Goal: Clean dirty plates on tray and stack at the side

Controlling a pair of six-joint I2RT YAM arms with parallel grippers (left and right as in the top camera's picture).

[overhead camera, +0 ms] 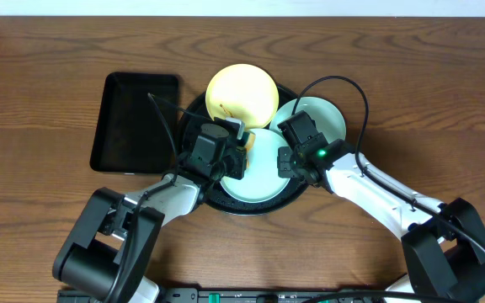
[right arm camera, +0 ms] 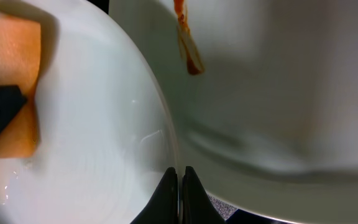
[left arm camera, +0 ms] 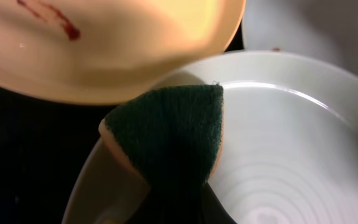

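So far nothing's stacked: your left claw point(overhead camera: 241, 156) grips the sponge point(left arm camera: 166, 134) on the front-edge mint plate point(overhead camera: 262, 175), right claw point(right arm camera: 180, 185) pinches its rim, yellow plate point(overhead camera: 241, 91) and rear mint plate point(overhead camera: 328, 118) smeared.

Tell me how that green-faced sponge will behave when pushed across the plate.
The sponge probably squashes and bends: it narrows where it is gripped. Its soft orange face likely drags rather than slips on the glossy mint-green plate. It looks light, so it should hardly shift the plate, whose rim the right hand seems to pinch.
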